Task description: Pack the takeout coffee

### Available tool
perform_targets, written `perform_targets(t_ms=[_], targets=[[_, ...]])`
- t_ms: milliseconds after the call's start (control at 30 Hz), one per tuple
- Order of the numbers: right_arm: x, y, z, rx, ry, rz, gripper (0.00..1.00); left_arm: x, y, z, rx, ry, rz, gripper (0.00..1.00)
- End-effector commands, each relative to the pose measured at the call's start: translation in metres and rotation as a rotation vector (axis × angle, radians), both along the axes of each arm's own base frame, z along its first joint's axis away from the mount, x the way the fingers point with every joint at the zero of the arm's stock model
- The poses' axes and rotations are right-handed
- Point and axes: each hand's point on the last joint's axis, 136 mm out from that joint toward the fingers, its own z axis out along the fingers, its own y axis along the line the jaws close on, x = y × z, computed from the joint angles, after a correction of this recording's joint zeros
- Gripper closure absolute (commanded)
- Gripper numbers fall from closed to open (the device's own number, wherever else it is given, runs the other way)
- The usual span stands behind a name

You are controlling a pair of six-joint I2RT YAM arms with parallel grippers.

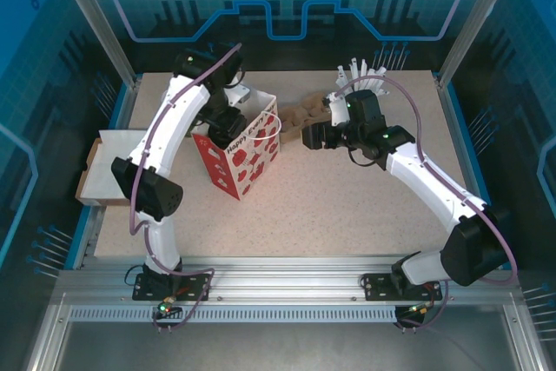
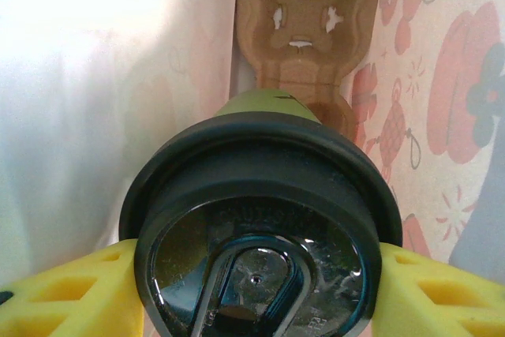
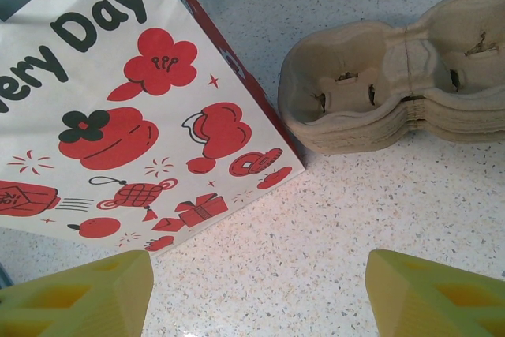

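Left pincer [image 2: 254,282] grasps the coffee [image 2: 260,195] inside the bag [image 2: 442,76], above a carrier [image 2: 304,21] on the bag floor. Right pincer [image 3: 256,290] hangs released over the surface [image 3: 331,226] beside the bag. Next, I judge: lower the coffee squarely into a carrier socket, then let go

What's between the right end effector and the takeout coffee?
Bare table, then the bag's printed wall, ahead of the right end effector in its wrist view; the left wrist view shows the takeout coffee inside the bag.
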Motion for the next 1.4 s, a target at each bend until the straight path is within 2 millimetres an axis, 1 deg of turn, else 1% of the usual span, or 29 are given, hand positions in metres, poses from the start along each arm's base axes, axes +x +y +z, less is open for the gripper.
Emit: perform_targets(t_ms=[0,267,567,767,967,1200,1367], targets=[[-0.005,0.002,0.007,-0.001,-0.036,0.015,0.28,-0.009,0.003,-0.007,-0.010,0.050,-0.011,0.58],[-0.006,0.002,0.005,-0.001,-0.031,0.018,0.28,-0.010,0.002,-0.016,-0.021,0.069,-0.023,0.58],[-0.010,-0.001,0.006,-0.009,-0.036,0.019,0.27,-0.011,0.006,-0.026,-0.007,0.084,-0.013,0.58],[-0.021,0.006,0.008,-0.008,-0.070,0.085,0.26,-0.010,0.004,-0.031,-0.011,0.084,-0.008,0.58],[-0.035,0.013,0.004,-0.028,-0.100,0.143,0.25,-0.008,0.004,-0.035,-0.010,0.083,-0.010,0.58],[-0.047,0.017,-0.003,-0.045,-0.120,0.166,0.23,-0.007,0.003,-0.043,-0.007,0.091,-0.010,0.58],[-0.053,0.016,-0.006,-0.064,-0.133,0.177,0.18,-0.007,0.003,-0.044,-0.013,0.089,-0.012,0.58]])
